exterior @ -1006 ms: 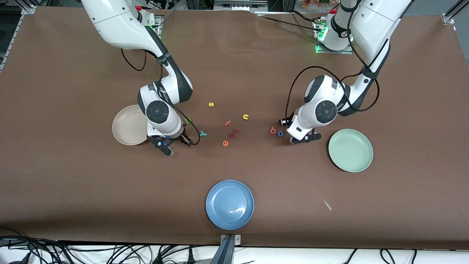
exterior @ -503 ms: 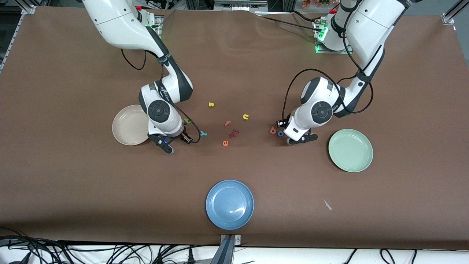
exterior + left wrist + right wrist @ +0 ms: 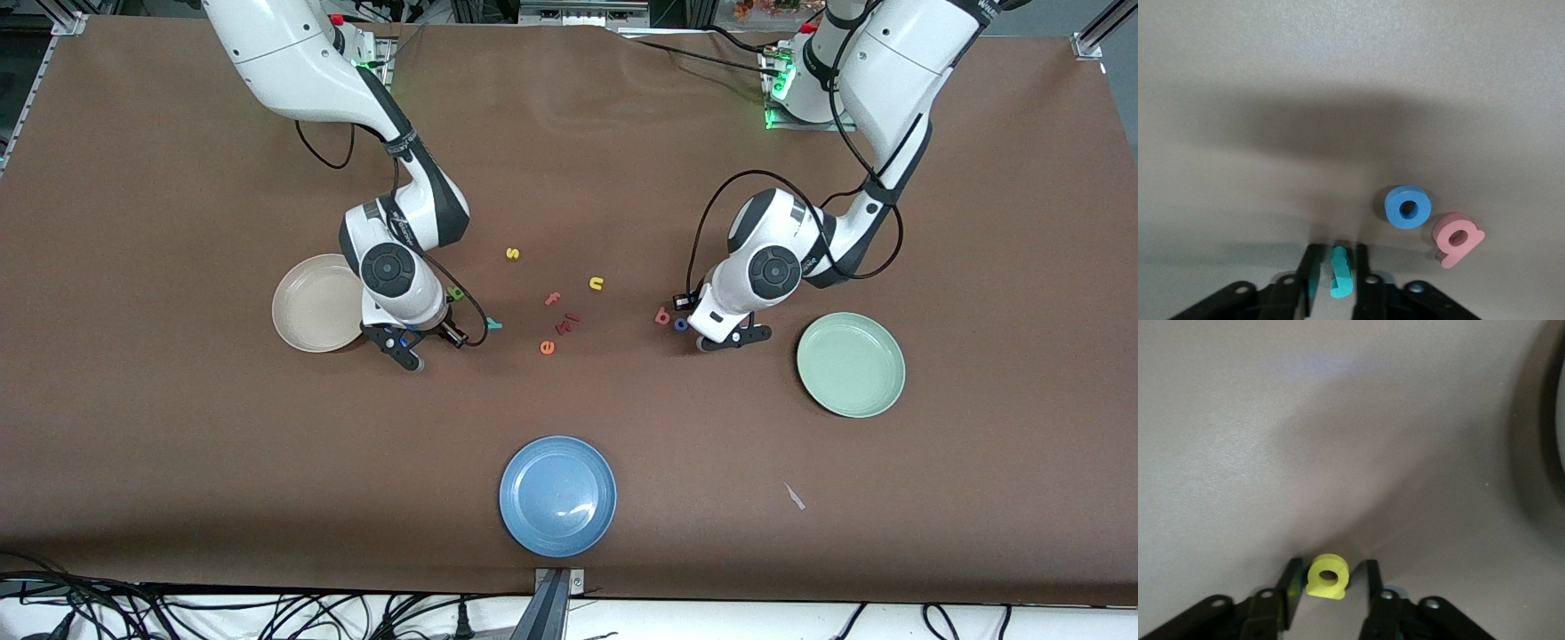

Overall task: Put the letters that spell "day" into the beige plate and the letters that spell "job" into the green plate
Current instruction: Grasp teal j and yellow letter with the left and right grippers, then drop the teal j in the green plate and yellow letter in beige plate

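My left gripper (image 3: 1338,247) is down at the table with the teal "j" (image 3: 1340,272) between its fingers, which stand narrow with slim gaps either side. The blue "o" (image 3: 1408,207) and pink "b" (image 3: 1457,239) lie just past it. My right gripper (image 3: 1332,563) straddles the yellow "a" (image 3: 1327,576), with a gap at each finger. From the front, the left gripper (image 3: 733,338) is beside the "o" (image 3: 681,324) and "b" (image 3: 662,316), near the green plate (image 3: 851,404). The right gripper (image 3: 397,348) is beside the beige plate (image 3: 293,307). The green "d" (image 3: 456,292) and teal "y" (image 3: 493,324) lie close by.
Mid-table lie a yellow "s" (image 3: 512,253), a yellow "n" (image 3: 596,284), a pink "f" (image 3: 553,299), a small red letter (image 3: 569,322) and an orange "e" (image 3: 547,347). A blue plate (image 3: 557,533) sits nearest the front camera. A paper scrap (image 3: 794,496) lies toward the left arm's end.
Both grippers' jaws have narrowed around their letters. The left hand has come down slightly; the right hand has moved slightly down and sideways.
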### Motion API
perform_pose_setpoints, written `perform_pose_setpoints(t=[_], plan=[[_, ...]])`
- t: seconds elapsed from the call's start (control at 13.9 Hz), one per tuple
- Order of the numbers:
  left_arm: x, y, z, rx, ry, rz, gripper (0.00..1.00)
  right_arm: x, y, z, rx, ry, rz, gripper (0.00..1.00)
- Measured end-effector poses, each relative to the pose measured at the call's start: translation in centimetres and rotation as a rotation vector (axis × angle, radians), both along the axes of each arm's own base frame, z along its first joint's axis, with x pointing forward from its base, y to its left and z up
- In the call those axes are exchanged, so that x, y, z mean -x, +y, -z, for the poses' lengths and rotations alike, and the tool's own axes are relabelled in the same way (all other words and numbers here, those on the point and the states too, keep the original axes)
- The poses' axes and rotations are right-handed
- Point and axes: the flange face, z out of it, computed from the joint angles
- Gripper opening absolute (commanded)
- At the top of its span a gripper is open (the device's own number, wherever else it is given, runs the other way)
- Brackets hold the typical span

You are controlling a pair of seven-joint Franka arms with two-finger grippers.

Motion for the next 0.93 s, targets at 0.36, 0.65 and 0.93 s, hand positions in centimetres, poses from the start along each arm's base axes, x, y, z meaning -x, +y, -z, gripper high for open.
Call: perform_pose_setpoints(t=[0.36,0.65,0.93], plan=[[-1.4,0.4,-1.6,0.004,-0.033,-0.029,0.00,-0.4,-0.1,-0.6,-0.003,-0.013,-0.010,0.13],[-6.5,7.5,-9.8,-0.022,-0.020,-0.059,0.00,-2.4,-4.7,-4.6,0.053,0.040,-0.116,0.14],[-9.3,21.0,-13.0,-0.007,-0.023,-0.045,0.00,-2.5,-13.0,-8.1,0.096,0.130,-0.177,0.14]])
